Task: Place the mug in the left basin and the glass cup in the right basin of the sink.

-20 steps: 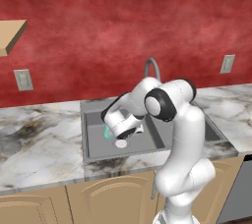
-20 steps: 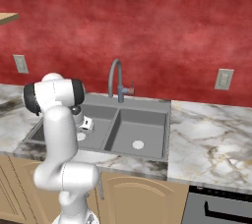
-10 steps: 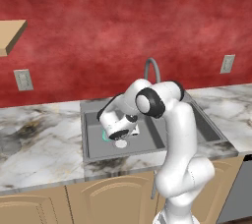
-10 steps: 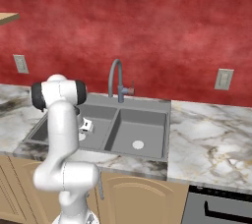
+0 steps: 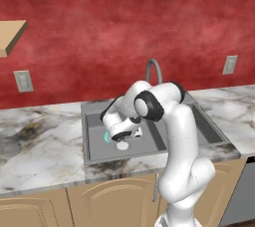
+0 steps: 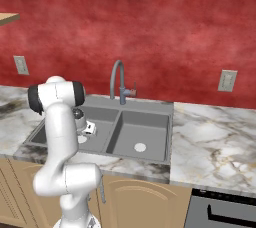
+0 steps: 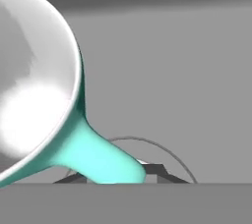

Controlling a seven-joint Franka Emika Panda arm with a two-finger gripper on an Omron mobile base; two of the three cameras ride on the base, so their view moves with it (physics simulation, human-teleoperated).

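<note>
One mug (image 7: 34, 85) handle sits btwn jaws in left basin (image 5: 149, 139); grip unclear.

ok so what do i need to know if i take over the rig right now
Gripper: low in the left basin, mug handle between its fingertips; cannot tell if clamped or let go.
Mug: down inside the left basin, near the drain; cannot tell if it rests on the floor.
Done: mug brought to its basin.
Left: confirm release and lift clear, then put the glass cup in the right basin, not yet there.
</note>
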